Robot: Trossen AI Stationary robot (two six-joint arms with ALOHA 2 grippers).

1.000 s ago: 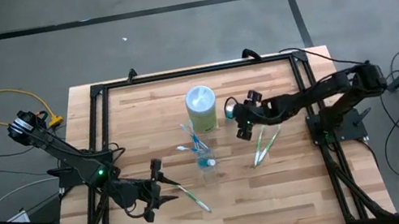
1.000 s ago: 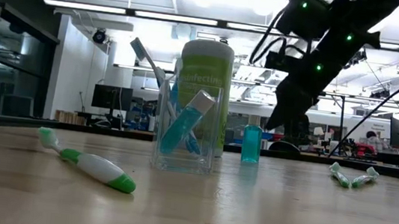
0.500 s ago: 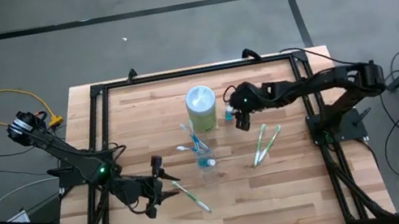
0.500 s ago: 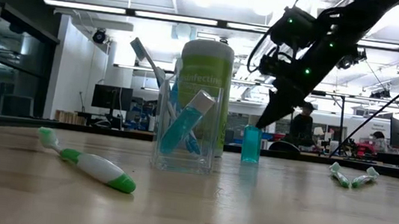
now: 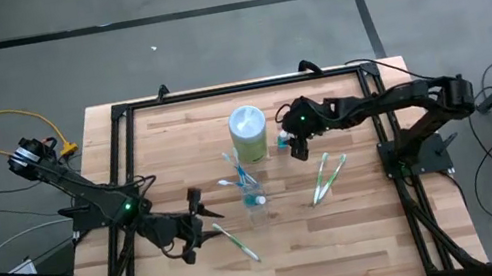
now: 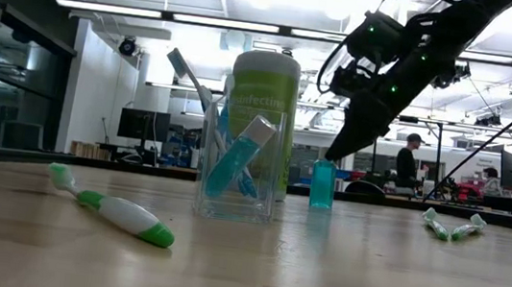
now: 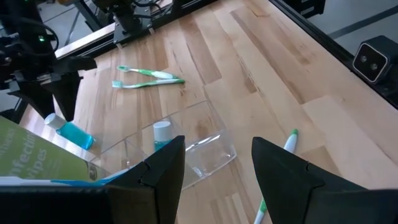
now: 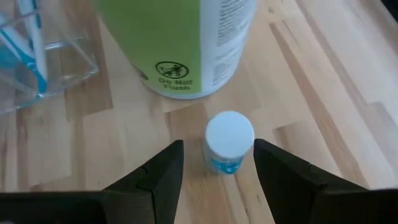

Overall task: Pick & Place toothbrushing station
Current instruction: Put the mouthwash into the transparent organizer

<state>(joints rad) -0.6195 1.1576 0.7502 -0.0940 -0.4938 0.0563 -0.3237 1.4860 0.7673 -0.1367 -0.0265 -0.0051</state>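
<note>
The right tool (image 8: 214, 165), fingers spread, hovers above the upright blue tube (image 8: 229, 142) beside the green canister (image 5: 248, 132), so the pick is in hand and descent comes next; the left tool (image 5: 202, 224), also spread, waits near a toothbrush (image 5: 235, 242).

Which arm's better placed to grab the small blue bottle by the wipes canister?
Right. The right gripper is open, fingers either side of the small blue bottle beside the canister. The left gripper sits near the lone toothbrush.
</note>
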